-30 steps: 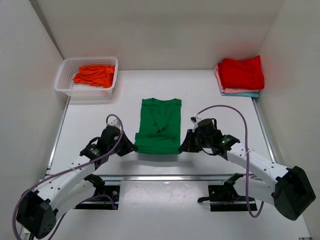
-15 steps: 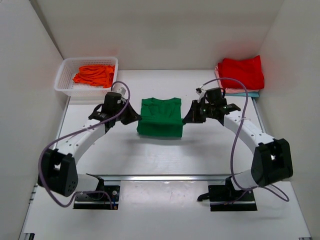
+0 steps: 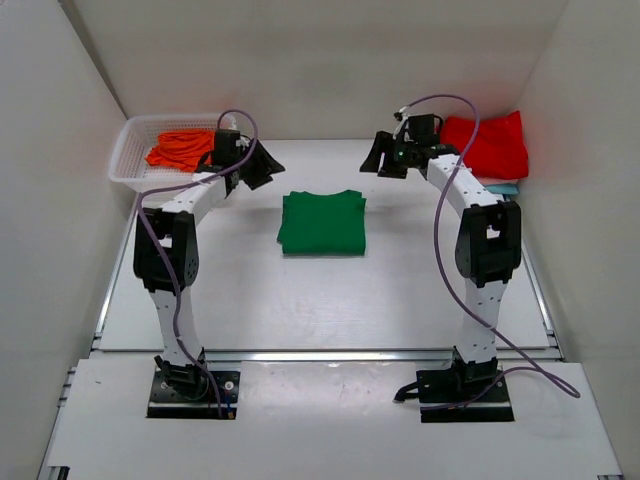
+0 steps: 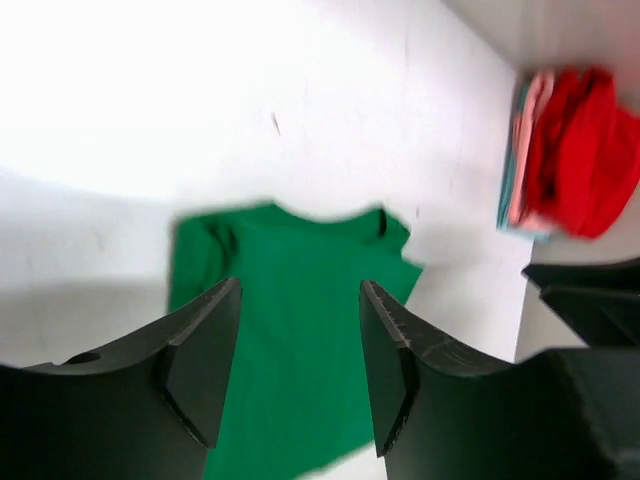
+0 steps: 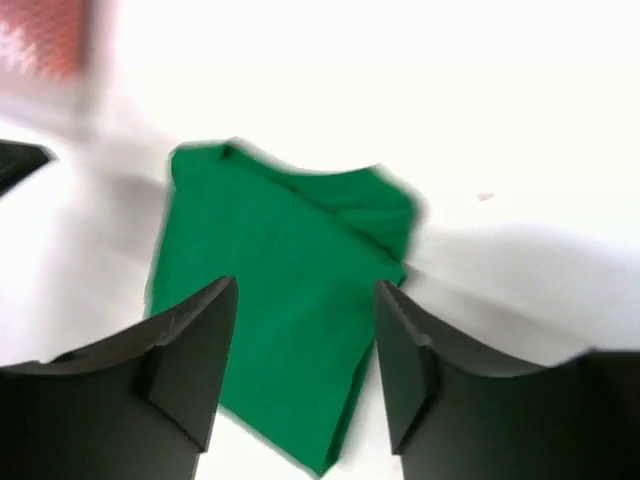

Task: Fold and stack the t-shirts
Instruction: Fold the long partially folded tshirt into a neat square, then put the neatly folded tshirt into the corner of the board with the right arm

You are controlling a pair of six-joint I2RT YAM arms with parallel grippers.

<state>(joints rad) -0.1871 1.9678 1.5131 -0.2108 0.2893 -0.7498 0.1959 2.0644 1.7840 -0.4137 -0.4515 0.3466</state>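
Two claws are held over the far half of the bench point(image 3: 240, 290), and both are seen spread wide with nothing between the fingers. The left claw point(image 3: 258, 168) is at 11 o'clock from the green t-shirt point(image 3: 321, 222), the right claw point(image 3: 384, 158) at 1 o'clock from it. The green t-shirt is laid folded into a neat rectangle at the bench's centre, touched by neither claw. A stack of folded t-shirts point(image 3: 485, 147), red on top with pink and teal edges beneath, is parked at 2 o'clock in the far corner. An orange t-shirt point(image 3: 185, 150) is seen crumpled in the white basket point(image 3: 120, 165) at 10 o'clock.

Folding of the green one is judged finished, with the carry to the stack to come. Trouble could be caused by a grip taken on the top layer only, since the fold would be pulled open in the air. The right arm point(image 3: 452, 188) is also placed close beside the stack, so it could be nudged askew by a careless swing.
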